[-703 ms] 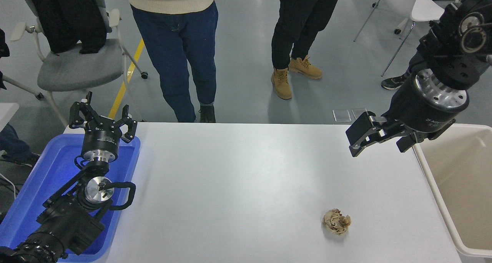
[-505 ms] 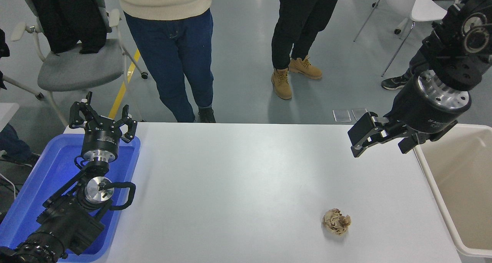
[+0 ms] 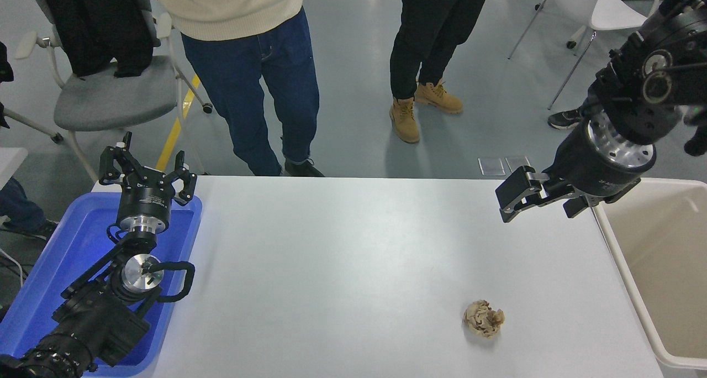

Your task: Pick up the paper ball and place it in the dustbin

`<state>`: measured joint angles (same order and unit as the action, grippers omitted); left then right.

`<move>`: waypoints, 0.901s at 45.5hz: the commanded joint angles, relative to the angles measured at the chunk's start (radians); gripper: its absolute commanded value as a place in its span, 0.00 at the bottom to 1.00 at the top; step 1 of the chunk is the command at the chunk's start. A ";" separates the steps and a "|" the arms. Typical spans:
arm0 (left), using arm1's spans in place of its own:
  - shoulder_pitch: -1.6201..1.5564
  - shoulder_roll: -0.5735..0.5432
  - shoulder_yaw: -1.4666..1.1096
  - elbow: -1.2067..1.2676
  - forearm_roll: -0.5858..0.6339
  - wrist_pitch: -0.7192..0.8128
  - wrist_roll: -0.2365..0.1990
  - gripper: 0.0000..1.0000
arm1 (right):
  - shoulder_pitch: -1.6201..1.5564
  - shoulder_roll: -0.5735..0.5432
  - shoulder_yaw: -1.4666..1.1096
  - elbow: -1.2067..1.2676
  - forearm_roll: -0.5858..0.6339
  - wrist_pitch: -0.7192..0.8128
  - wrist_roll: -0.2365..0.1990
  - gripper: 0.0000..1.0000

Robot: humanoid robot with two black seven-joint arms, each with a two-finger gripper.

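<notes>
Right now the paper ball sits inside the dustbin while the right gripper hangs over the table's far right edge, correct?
Not quite. In the head view the paper ball lies on the white table, left of the dustbin. The right gripper does hang over the table's far right edge.

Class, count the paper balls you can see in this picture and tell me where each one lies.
1. The paper ball lies on the white table, near its front right, left of the dustbin. None shows in the visible part of the dustbin.
</notes>
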<state>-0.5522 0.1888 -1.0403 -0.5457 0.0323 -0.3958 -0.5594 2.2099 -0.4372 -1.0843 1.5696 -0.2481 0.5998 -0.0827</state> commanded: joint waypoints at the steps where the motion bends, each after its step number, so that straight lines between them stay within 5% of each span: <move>1: 0.000 0.000 0.000 0.000 0.000 0.000 -0.001 0.99 | -0.157 -0.026 0.069 -0.013 -0.007 -0.084 0.001 1.00; 10: 0.000 0.000 0.000 0.000 0.000 0.000 -0.001 0.99 | -0.346 -0.018 0.176 -0.023 -0.016 -0.169 0.001 1.00; 41: 0.000 0.000 0.000 0.000 0.000 0.000 0.001 0.99 | -0.898 0.005 0.383 -0.345 -0.480 -0.276 0.009 1.00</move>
<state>-0.5522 0.1887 -1.0400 -0.5459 0.0322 -0.3958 -0.5597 1.4701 -0.4495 -0.7526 1.3414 -0.5857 0.3528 -0.0773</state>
